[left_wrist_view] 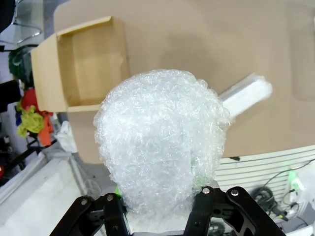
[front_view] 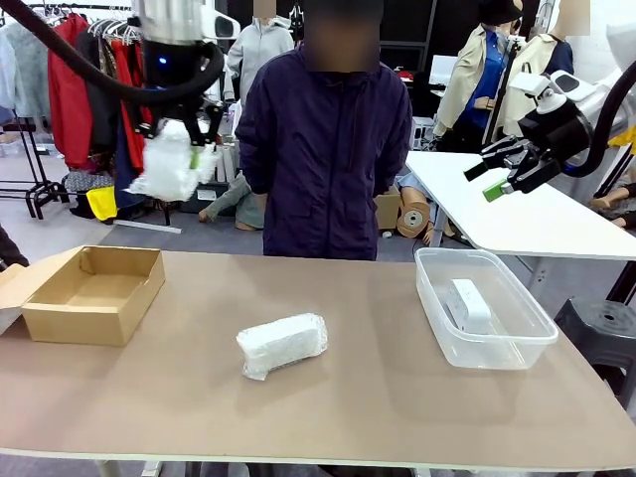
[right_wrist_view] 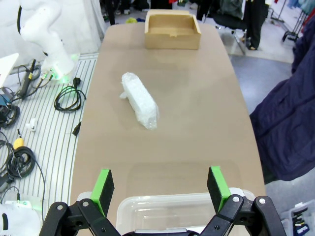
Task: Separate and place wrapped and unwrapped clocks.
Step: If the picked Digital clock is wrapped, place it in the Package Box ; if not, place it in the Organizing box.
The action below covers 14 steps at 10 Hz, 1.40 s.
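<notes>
Gripping a wrapped clock [front_view: 167, 164] in our left pincer [front_view: 187, 139], we should centre it over the cardboard box [front_view: 70, 323] before releasing; right pincer [front_view: 487, 180] gapes empty.

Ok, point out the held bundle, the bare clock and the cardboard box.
Held bundle [left_wrist_view: 162, 147]: left wrist view, middle of its wrap.
Bare clock [front_view: 468, 302]: front view, top face.
Cardboard box [front_view: 75, 323]: front view, near wall.

A test lab: clothes racks [front_view: 72, 84], worktables [front_view: 348, 417], floor cables [right_wrist_view: 66, 101].
</notes>
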Each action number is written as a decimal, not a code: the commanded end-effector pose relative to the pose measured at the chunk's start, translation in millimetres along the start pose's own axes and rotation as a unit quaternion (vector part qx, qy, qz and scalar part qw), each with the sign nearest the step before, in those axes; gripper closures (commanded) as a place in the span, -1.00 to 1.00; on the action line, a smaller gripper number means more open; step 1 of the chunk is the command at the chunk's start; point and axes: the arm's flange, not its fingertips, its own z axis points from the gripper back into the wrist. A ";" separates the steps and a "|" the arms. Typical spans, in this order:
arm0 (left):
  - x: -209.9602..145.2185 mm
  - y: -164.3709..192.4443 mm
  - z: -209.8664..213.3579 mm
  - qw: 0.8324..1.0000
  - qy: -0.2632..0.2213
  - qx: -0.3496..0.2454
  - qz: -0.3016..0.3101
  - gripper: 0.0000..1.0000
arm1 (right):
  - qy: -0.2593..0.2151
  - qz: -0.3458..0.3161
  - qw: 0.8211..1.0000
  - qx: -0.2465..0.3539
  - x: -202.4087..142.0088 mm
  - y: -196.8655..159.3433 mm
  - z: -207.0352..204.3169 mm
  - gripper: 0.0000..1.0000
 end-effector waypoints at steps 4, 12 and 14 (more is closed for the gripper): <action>-15.0 88.5 -87.8 1.000 0.011 0.017 -0.004 1.00 | 0.003 0.007 1.000 0.000 -0.6 5.2 -1.0 -1.00; -11.2 127.0 -134.4 0.999 0.021 0.013 0.029 1.00 | 0.003 0.007 1.000 0.000 -0.6 5.2 -1.0 -1.00; -11.2 127.0 -134.4 0.999 0.021 0.013 0.029 1.00 | 0.003 0.007 1.000 0.000 -0.6 5.2 -1.0 -1.00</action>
